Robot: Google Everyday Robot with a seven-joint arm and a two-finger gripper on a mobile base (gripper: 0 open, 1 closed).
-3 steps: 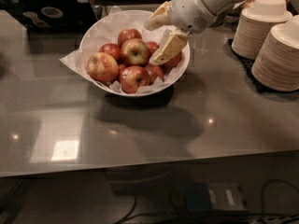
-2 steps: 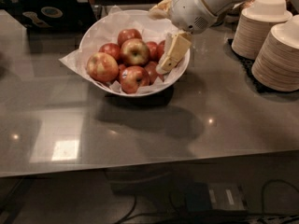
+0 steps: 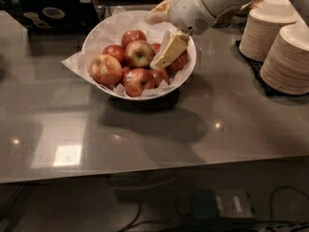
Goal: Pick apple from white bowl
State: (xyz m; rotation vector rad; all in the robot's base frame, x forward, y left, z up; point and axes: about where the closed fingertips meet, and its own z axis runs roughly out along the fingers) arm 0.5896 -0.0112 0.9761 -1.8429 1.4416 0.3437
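The white bowl, lined with crinkled white paper, stands at the back middle of the grey table and holds several red apples. The apple, with a pale yellow-green patch around its stem dimple, lies on top near the middle of the pile. My gripper reaches in from the upper right, over the right side of the bowl. It is open: one cream finger points down beside the apple's right side and the other finger is near the bowl's far rim. It holds nothing.
Two tall stacks of cream disposable bowls stand on a dark mat at the right. A dark box lies at the back left. The table's front edge runs across below, with cables on the floor beneath.
My gripper has shifted a little to the left, closer to the apple on top of the pile. The apples and the bowl have not moved.
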